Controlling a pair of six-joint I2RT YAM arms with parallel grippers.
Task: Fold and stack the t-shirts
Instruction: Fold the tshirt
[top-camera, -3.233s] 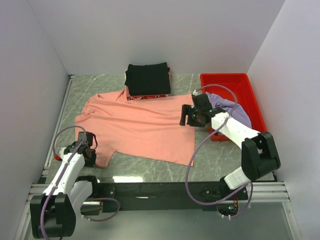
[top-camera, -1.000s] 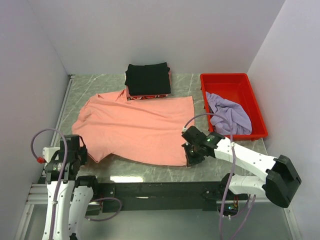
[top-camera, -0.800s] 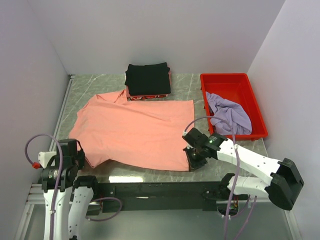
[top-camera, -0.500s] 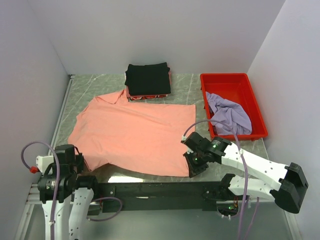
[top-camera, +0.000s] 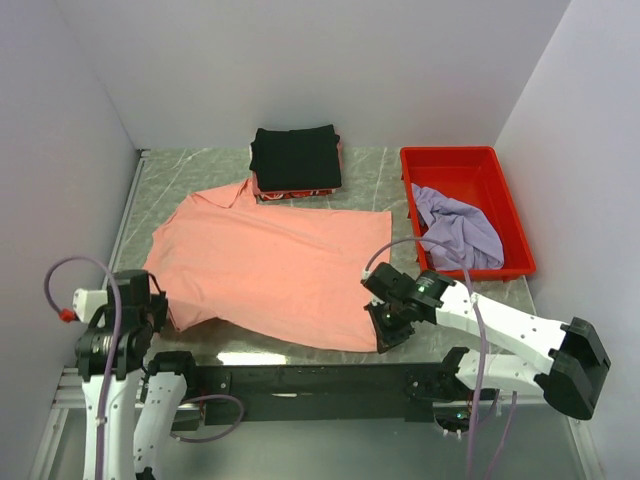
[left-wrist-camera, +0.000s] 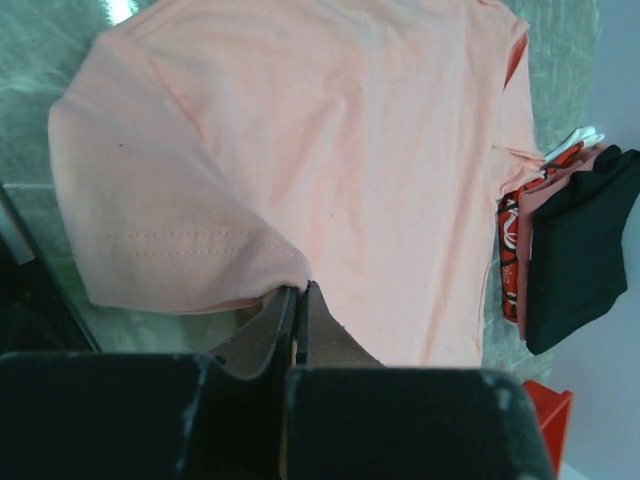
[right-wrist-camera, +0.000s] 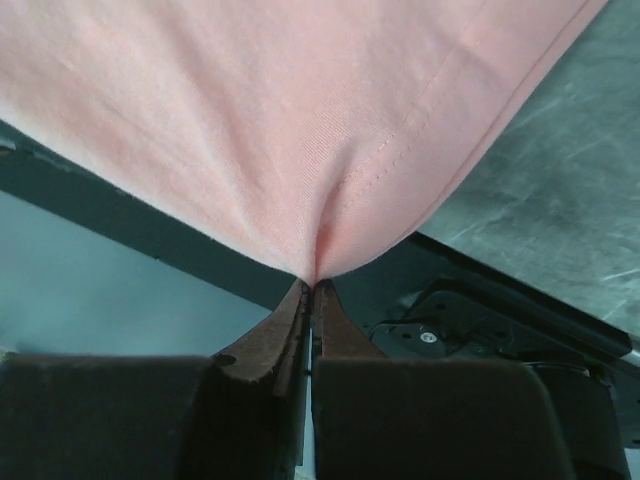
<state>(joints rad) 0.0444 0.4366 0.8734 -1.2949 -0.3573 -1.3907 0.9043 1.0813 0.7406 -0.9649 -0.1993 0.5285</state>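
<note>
The salmon-pink t-shirt lies spread across the marble table, its near edge pulled toward the front. My left gripper is shut on its near left sleeve edge. My right gripper is shut on its near right hem corner. A black t-shirt sits folded at the back on a small stack, also seen in the left wrist view. A lavender-purple t-shirt lies crumpled in the red tray.
White walls close in the table on the left, back and right. The black frame rail runs along the front edge under both grippers. Bare marble shows to the right of the pink shirt.
My right gripper has dragged the pink shirt's near edge toward the front of the table, and my left gripper has risen. The shirt lies flatter and closer to me than three seconds ago.
</note>
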